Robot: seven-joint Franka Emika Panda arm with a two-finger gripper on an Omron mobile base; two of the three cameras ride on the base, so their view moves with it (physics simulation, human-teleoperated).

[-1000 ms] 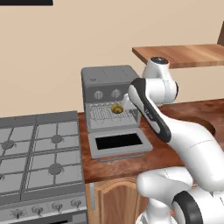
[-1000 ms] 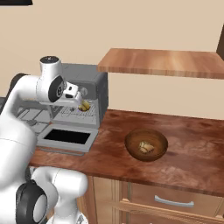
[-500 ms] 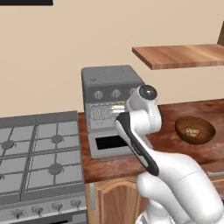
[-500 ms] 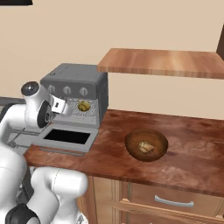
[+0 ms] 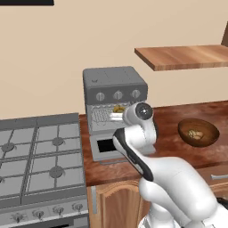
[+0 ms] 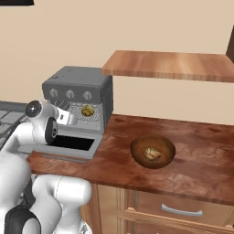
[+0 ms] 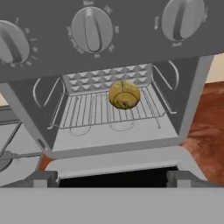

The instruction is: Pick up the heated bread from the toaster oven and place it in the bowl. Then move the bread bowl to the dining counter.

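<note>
While your gripper (image 7: 112, 178) hangs before the dropped door (image 7: 118, 168) with its tips spread apart and empty, you are at the reach for the heated bread (image 7: 124, 95). It sits on the wire rack (image 7: 105, 111) inside the toaster oven (image 5: 115, 91). Next, push straight in and straddle it. The bowl (image 6: 152, 151) waits well apart on the counter.

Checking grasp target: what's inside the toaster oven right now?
The heated bread sits on the wire rack in the toaster oven, door dropped open. Under the rack is the oven floor. The cavity's top is hidden by the knob panel.
</note>
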